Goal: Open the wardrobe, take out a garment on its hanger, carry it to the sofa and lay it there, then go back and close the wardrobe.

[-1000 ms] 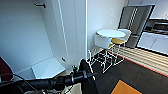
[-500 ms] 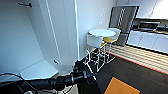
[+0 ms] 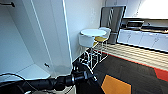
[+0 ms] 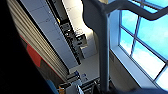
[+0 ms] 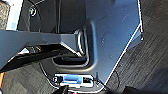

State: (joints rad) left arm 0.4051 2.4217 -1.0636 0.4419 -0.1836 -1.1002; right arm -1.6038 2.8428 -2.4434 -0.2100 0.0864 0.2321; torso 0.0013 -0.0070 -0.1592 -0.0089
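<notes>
Head view: your tall white wardrobe [image 3: 32,37] stands open at the left, one plain door [image 3: 58,32] swung out toward you with its edge facing the room; a dark rail end [image 3: 7,4] shows at the top of the pale interior, and a small dark fitting [image 3: 46,65] sits low on the inner panel. Your left arm, a black jointed bar [image 3: 50,82], enters from the lower left and ends near the door's foot; you cannot tell whether the fingers of the left gripper [image 3: 83,71] are spread or pressed together. Beyond the door stand a round white tabletop [image 3: 93,32] and white wire-legged stools [image 3: 87,41], one with a yellow seat [image 3: 101,39]. A steel refrigerator [image 3: 113,20] and white kitchen cabinets [image 3: 142,37] line the far wall. The floor is dark carpet [image 3: 130,72] with an orange patch [image 3: 115,85]. The right wrist view looks down on dark robot structure over dark carpet; finger state cannot be told.
</notes>
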